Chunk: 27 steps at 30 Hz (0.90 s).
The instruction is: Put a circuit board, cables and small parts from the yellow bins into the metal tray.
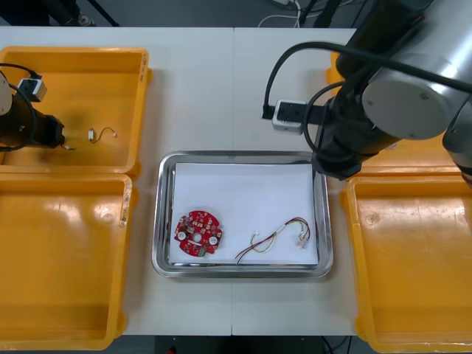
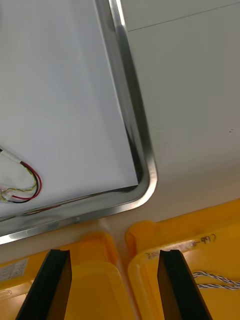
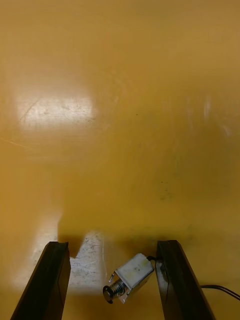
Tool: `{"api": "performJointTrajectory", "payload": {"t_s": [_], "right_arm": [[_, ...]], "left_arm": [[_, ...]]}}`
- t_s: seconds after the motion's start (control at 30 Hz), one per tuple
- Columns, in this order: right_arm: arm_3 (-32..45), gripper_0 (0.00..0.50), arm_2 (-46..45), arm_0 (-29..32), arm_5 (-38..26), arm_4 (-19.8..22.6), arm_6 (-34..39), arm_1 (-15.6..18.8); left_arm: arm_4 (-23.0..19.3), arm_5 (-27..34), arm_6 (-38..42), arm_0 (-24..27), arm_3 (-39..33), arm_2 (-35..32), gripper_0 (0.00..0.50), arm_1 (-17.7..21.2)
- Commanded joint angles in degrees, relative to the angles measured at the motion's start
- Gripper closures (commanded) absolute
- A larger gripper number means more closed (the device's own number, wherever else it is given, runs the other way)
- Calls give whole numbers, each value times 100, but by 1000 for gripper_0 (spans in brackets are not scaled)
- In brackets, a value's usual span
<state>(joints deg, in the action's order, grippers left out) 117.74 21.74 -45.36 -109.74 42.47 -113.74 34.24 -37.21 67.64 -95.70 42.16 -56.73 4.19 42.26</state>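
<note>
four yellow bins flank the metal tray on the tabletop, two to each side. the tray is white inside and holds a round red circuit board toward its left side and a red and yellow cable toward its right, the two apart. the left gripper is low over the floor of the far left bin, its fingers wide apart with nothing clamped. a small metal part with a thin dark wire lies on the bin floor between them, close to one finger and clear of the other. the right gripper hangs above the gap between the two right-hand bins, near the tray's far right corner, fingers spread and empty. a twisted blue and white cable lies in the bin beside one finger.
</note>
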Motion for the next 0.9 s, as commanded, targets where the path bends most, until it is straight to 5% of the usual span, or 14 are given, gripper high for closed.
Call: {"api": "performJointTrajectory", "payload": {"t_s": [0.03, 0.1, 0.13, 0.17, 0.23, 0.57, 0.9], "right_arm": [[-146, 0, -680, -325, -26, 16, 273, 170], [-401, 0, -908, -360, -26, 51, 308, 170], [-551, 0, -1031, -386, -26, 51, 317, 170], [-682, 0, -1154, -412, -26, 42, 335, 170], [-885, 0, -1321, -439, -26, 7, 361, 170], [-1693, 0, -1849, -659, -26, -757, 458, 170], [-2792, 0, -2420, -1019, -26, -898, 546, 118]], "left_arm": [[-23, -75, -529, 258, -23, 47, 0, -77], [-14, -75, -529, 258, -23, 47, 33, -77], [-14, -75, -538, 249, -23, 47, 144, -77], [-14, -75, -547, 249, -23, 47, 324, -77], [-14, -75, -547, 249, -23, 47, 481, -77], [-23, -102, -555, 214, -23, 47, 500, -77], [12, -58, -538, 240, -31, 38, 500, -69]]}}
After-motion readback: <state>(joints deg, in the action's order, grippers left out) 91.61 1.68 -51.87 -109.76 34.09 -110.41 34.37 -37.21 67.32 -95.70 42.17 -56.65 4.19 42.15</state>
